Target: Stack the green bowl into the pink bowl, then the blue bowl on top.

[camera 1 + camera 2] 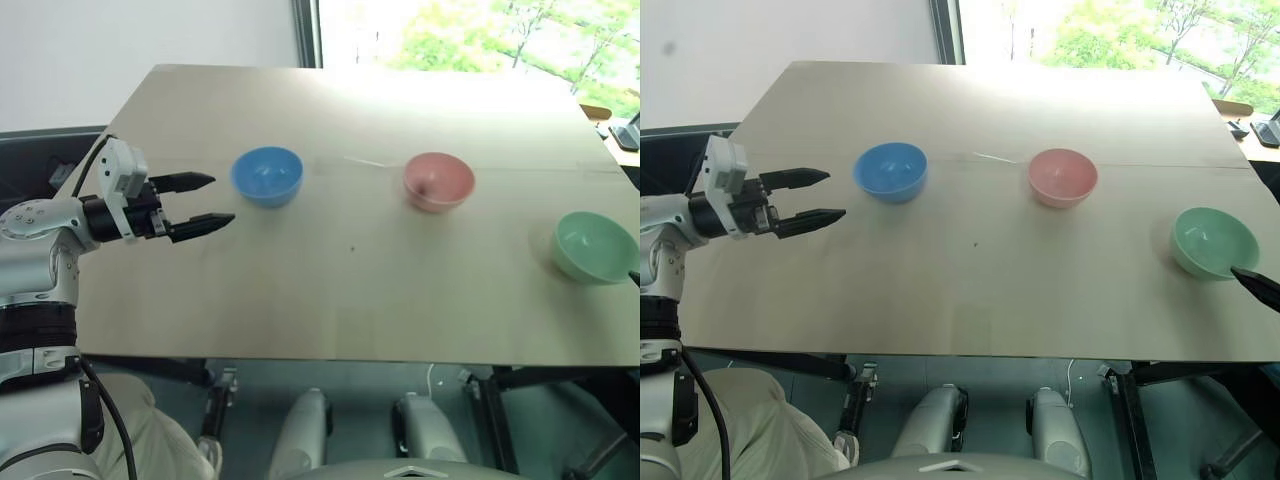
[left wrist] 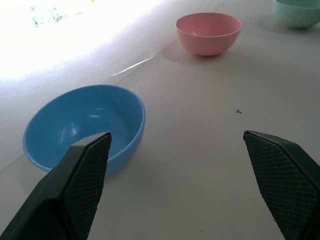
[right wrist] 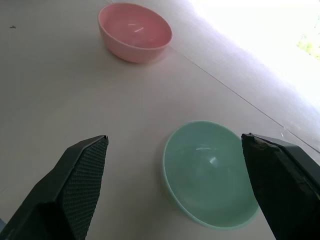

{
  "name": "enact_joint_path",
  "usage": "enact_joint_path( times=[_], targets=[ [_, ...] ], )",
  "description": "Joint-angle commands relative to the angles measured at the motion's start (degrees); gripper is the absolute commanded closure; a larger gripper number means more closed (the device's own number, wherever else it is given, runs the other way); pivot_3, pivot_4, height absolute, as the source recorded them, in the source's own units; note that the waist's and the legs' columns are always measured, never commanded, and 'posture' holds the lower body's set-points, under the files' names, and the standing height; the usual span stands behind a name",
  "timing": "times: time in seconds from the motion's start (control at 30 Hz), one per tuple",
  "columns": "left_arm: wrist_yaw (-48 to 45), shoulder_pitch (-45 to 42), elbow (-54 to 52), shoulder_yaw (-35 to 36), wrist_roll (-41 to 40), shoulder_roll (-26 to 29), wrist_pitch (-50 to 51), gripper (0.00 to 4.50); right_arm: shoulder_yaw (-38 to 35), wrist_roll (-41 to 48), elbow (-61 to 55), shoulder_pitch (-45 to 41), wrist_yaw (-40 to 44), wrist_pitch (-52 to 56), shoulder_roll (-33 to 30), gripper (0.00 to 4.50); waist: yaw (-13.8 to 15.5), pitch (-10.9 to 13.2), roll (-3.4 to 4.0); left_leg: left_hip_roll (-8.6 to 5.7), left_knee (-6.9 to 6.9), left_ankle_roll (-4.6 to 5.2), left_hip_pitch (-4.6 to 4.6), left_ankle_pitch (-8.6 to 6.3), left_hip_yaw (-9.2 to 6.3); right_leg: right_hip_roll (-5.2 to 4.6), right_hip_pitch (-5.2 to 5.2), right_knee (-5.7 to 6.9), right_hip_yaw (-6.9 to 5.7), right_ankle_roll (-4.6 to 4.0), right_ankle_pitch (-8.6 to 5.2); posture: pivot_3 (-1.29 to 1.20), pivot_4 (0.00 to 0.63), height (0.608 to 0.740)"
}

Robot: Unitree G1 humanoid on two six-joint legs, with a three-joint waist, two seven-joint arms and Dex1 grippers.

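Three bowls stand apart and upright on the table (image 1: 350,290). The blue bowl (image 1: 267,176) sits at the left, the pink bowl (image 1: 438,181) in the middle, the green bowl (image 1: 594,246) near the right edge. My left gripper (image 1: 207,200) hovers open just left of the blue bowl, pointing toward it, nothing between its fingers. In the left wrist view the blue bowl (image 2: 85,127) lies just beyond one fingertip (image 2: 90,165). My right gripper (image 3: 175,150) is open and empty, with the green bowl (image 3: 210,175) just ahead of it; one fingertip (image 1: 1255,283) shows beside that bowl.
The light wooden table has a seam (image 1: 520,170) running across it behind the bowls. Its front edge (image 1: 350,358) is close to me. A window (image 1: 470,35) is behind the far edge, and dark items (image 1: 625,135) sit past the right corner.
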Motion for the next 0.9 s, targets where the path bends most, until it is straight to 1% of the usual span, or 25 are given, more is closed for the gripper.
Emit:
enact_joint_path(
  times=[0.03, 0.1, 0.2, 0.3, 0.4, 0.47, 0.53, 0.6, 0.67, 0.7, 0.77, 0.9],
  targets=[
    [-0.2, -1.0, -1.4, 1.5, -0.5, 1.1, 0.4, 0.03, -0.7, -0.6, -0.3, -0.7, -0.3, -1.4, 0.1, 0.0, 0.0, 0.0, 0.0, 0.0, 0.0, 0.0, 0.0, 0.0, 0.0, 0.0, 0.0, 0.0, 0.0, 0.0, 0.0, 0.0, 0.15, 0.74],
    [-0.6, -1.0, -2.7, 1.2, -2.0, 0.4, 2.9, 0.03, 0.3, -1.9, 0.7, -1.3, -0.4, -3.0, 0.2, 0.0, 0.0, 0.0, 0.0, 0.0, 0.0, 0.0, 0.0, 0.0, 0.0, 0.0, 0.0, 0.0, 0.0, 0.0, 0.0, 0.0, 0.15, 0.74],
    [0.6, -0.7, -4.7, 0.8, -1.9, -0.4, 4.0, 0.03, 1.7, -2.1, 1.5, -2.5, -0.9, -3.3, 0.5, 0.0, 0.0, 0.0, -0.01, 0.0, 0.01, 0.0, 0.0, 0.0, 0.0, 0.0, 0.0, 0.0, -0.01, 0.0, 0.0, 0.0, 0.15, 0.74],
    [1.9, 0.0, -8.3, 0.8, -2.6, -1.7, 5.7, 0.03, 4.8, -2.5, 0.6, -4.4, -3.2, -3.0, 1.2, 0.0, 0.0, 0.0, -0.01, 0.01, 0.0, 0.0, -0.01, 0.0, -0.03, 0.0, 0.0, 0.0, -0.03, 0.0, 0.0, 0.0, 0.15, 0.74],
    [3.5, 0.3, -11.5, 0.6, -3.1, -3.4, 6.8, 0.03, 9.4, -3.4, -1.5, -7.1, -6.3, -3.2, 2.3, 0.0, 0.0, 0.0, 0.0, 0.0, 0.02, 0.0, 0.0, 0.0, -0.03, 0.0, 0.02, 0.0, -0.03, 0.0, 0.01, 0.0, 0.15, 0.74],
    [4.9, 0.6, -13.8, 0.5, -3.9, -4.7, 8.3, 0.03, 13.3, -3.9, -2.9, -9.7, -8.7, -2.4, 2.5, 0.0, 0.0, 0.0, 0.01, 0.0, 0.03, 0.0, 0.0, 0.0, -0.03, -0.01, 0.01, 0.01, -0.02, 0.0, 0.01, 0.0, 0.15, 0.74],
    [7.1, 1.3, -16.7, 0.0, -4.4, -6.6, 9.5, 0.03, 21.1, -6.9, -3.6, -14.8, -12.8, -2.5, 2.7, 0.0, -0.3, 0.0, 0.03, 0.01, 0.03, 0.0, 0.03, 0.0, 0.0, 0.0, 0.01, 0.04, 0.01, 0.0, 0.01, 0.0, 0.15, 0.74],
    [9.0, 2.2, -19.4, -0.2, -4.9, -8.0, 10.5, 0.03, 26.4, -9.4, -3.7, -18.2, -15.5, -2.1, 2.7, 0.0, -0.5, 0.0, 0.04, 0.02, 0.06, -0.01, 0.03, 0.0, 0.01, 0.0, 0.0, 0.07, 0.02, 0.0, 0.01, 0.0, 0.15, 0.74],
    [11.1, 3.4, -21.9, 0.2, -5.8, -9.9, 11.7, 0.03, 33.6, -12.7, -3.0, -23.6, -18.8, -2.5, 4.1, 0.0, -0.5, 0.0, 0.0, 0.0, 0.06, -0.01, -0.01, 0.0, -0.03, 0.0, -0.03, 0.1, 0.01, 0.0, 0.01, 0.0, 0.15, 0.74],
    [12.1, 4.2, -23.1, 0.2, -6.0, -10.5, 12.1, 0.03, 37.1, -13.4, -2.2, -26.6, -19.3, -2.7, 5.2, 0.0, -0.7, 0.0, 0.01, 0.02, 0.05, -0.01, -0.01, 0.0, -0.06, 0.01, -0.05, 0.1, -0.02, -0.01, 0.01, 0.0, 0.15, 0.74],
    [13.9, 5.5, -25.5, 0.3, -6.6, -11.3, 13.5, 0.03, 41.8, -15.3, -0.5, -31.2, -19.9, -3.5, 6.6, 0.0, -0.9, 0.1, 0.05, -0.01, 0.09, -0.01, -0.02, 0.0, 0.0, -0.01, -0.06, 0.14, 0.03, 0.0, 0.02, 0.0, 0.15, 0.74],
    [15.9, 7.4, -28.4, 1.1, -7.4, -11.7, 15.0, 0.03, 48.6, -18.2, 3.0, -38.6, -20.4, -5.3, 9.6, 0.0, -0.9, 0.1, 0.04, -0.02, 0.09, -0.01, -0.06, 0.0, -0.07, -0.02, -0.1, 0.15, -0.02, -0.01, 0.02, 0.0, 0.15, 0.74]
  ],
)
